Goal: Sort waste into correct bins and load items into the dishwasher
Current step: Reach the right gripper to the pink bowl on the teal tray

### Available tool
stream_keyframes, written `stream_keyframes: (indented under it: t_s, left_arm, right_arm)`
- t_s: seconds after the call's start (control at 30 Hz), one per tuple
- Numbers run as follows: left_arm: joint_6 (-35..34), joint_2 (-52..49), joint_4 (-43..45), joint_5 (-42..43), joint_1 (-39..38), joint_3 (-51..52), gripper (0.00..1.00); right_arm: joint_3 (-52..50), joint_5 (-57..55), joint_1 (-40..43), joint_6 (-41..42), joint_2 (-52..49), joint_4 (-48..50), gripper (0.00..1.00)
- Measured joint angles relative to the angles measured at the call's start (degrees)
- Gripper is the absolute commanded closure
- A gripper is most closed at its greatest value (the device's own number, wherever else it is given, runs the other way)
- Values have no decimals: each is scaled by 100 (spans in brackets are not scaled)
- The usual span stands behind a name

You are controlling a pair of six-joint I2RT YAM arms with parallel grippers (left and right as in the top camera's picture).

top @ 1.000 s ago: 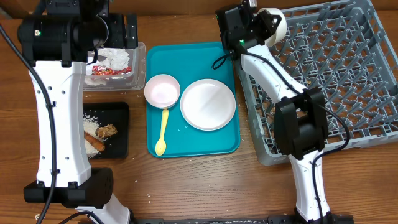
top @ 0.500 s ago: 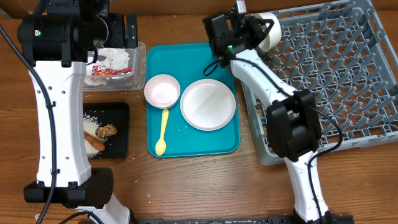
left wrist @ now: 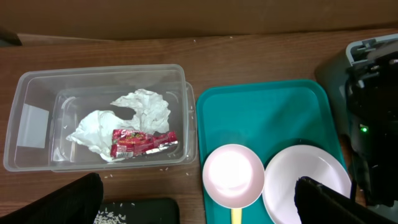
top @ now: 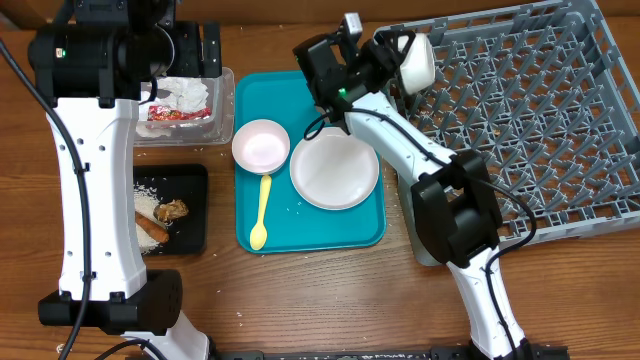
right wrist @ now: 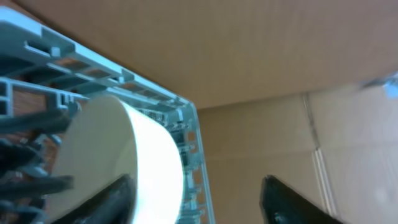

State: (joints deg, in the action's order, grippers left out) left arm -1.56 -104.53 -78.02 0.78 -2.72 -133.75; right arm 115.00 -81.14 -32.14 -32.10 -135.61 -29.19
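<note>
A white bowl (top: 416,61) stands on edge among the pegs at the back-left corner of the grey dishwasher rack (top: 560,120). My right gripper (top: 388,52) is open beside it. In the right wrist view the bowl (right wrist: 134,158) lies against the left finger, with the right finger (right wrist: 292,199) well apart. A pink bowl (top: 261,145), white plate (top: 334,167) and yellow spoon (top: 261,210) lie on the teal tray (top: 310,238). The left gripper (left wrist: 196,205) hangs open above the clear tub (left wrist: 37,87), which holds napkins (left wrist: 140,112) and a red wrapper (left wrist: 140,142).
A black tray (top: 196,222) at the front left holds rice (top: 150,195), a brown clump (top: 173,210) and a sausage stick (top: 152,231). A few rice grains lie on the wooden table. Cardboard walls stand behind the table.
The right arm swung left with the white bowl toward the rack's corner, then its jaws opened and let the bowl go. The left arm has not moved.
</note>
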Motion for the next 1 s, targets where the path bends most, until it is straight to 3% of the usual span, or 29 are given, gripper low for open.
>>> stream_keyframes:
  t_s: [0.07, 0.17, 0.43, 0.53, 0.67, 0.73, 0.87, 1.0]
  left_arm:
    - [0, 0, 0, 0, 0, 0, 0]
    - [0, 0, 0, 0, 0, 0, 0]
    - [0, 0, 0, 0, 0, 0, 0]
    - [0, 0, 0, 0, 0, 0, 0]
    - [0, 0, -4, 4, 0, 0, 0]
    - [0, 0, -2, -2, 0, 0, 0]
    - [0, 0, -2, -2, 0, 0, 0]
    - [0, 0, 0, 0, 0, 0, 0]
  right_arm:
    - [0, 35, -2, 52, 0, 15, 9]
    - [-2, 136, 2, 199, 0, 59, 4]
    - [-2, 717, -48, 667, 22, 26, 0]
    - [-9, 1270, -149, 990, 188, -393, 0]
    - [-37, 2592, -404, 1687, 811, -1561, 0]
    - [-37, 3995, -566, 2122, 1364, -2479, 0]
    - [-26, 6041, -697, 2496, 2000, -3121, 0]
    - [-13, 8021, -688, 2767, 2223, -3115, 0]
